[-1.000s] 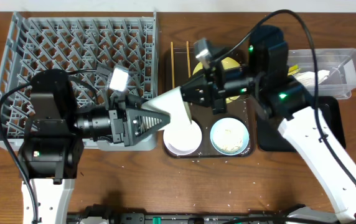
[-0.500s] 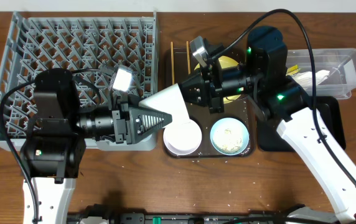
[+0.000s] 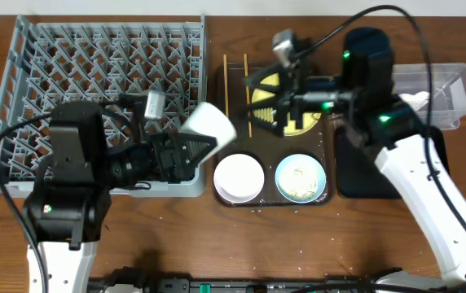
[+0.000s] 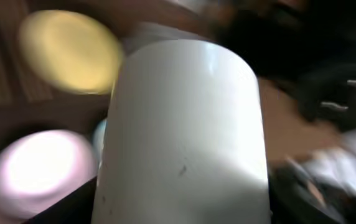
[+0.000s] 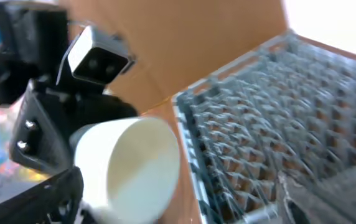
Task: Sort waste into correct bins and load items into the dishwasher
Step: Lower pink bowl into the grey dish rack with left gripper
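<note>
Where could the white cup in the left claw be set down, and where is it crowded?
The grey rack holds no dishes; its back rows and left side, clear of the left claw and its white cup, are bare. The brown tray is crowded: white bowl, blue bowl, chopsticks, and the yellow plate under the open right claw.

In our left gripper (image 3: 194, 148) sits the cup (image 3: 208, 124), over the edge where the dish rack (image 3: 94, 57) meets the serving tray (image 3: 270, 150). Past that gripper's tips, on the tray, the empty bowl (image 3: 239, 177) lies nearer and the bowl with scraps (image 3: 301, 178) beyond. Our right gripper (image 3: 257, 106) hangs over the plate (image 3: 296, 122), with the chopsticks (image 3: 226, 81) just ahead of its tips.
</note>
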You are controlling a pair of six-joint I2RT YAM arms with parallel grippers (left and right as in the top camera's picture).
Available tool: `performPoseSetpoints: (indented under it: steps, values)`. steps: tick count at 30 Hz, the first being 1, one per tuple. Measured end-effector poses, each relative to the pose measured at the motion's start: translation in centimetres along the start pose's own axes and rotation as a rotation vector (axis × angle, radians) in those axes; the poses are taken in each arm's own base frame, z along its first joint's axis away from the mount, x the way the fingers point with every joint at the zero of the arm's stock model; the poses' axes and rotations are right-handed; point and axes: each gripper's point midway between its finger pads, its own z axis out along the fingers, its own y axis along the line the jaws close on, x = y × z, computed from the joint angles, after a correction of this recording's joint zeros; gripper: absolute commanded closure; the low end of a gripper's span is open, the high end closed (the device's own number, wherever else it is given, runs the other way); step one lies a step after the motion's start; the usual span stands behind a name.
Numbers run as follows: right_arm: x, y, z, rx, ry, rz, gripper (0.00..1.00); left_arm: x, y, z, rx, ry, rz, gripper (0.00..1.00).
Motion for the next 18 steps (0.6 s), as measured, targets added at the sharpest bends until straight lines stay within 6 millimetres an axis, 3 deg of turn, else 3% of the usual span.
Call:
performPoseSetpoints:
  steps: [3,5,6,10,13,18]
  values:
    - [1.0,-2.2,-1.1,0.092,0.016,0.112,0.01,-0.3,4.2,-1.1,-0.241,-0.068,-0.053,0.35]
    - [3.3,-3.9,-1.5,0.201,0.069,0.243,0.01,-0.1,6.9,-2.5,-0.420,-0.111,-0.077,0.35]
    - [3.7,-4.2,-1.6,0.221,0.075,0.258,0.01,0.0,7.3,-2.8,-0.446,-0.117,-0.080,0.35]
    - [8.3,-7.5,-3.1,0.499,0.188,0.413,0.01,0.3,11.0,-6.3,-0.739,-0.180,-0.131,0.35]
    - [10.3,-8.6,-3.9,0.632,0.252,0.434,0.01,0.7,12.8,-8.6,-0.901,-0.217,-0.176,0.35]
    - [11.7,-8.9,-3.5,0.749,0.312,0.384,0.01,1.1,15.5,-11.0,-1.108,-0.247,-0.246,0.34]
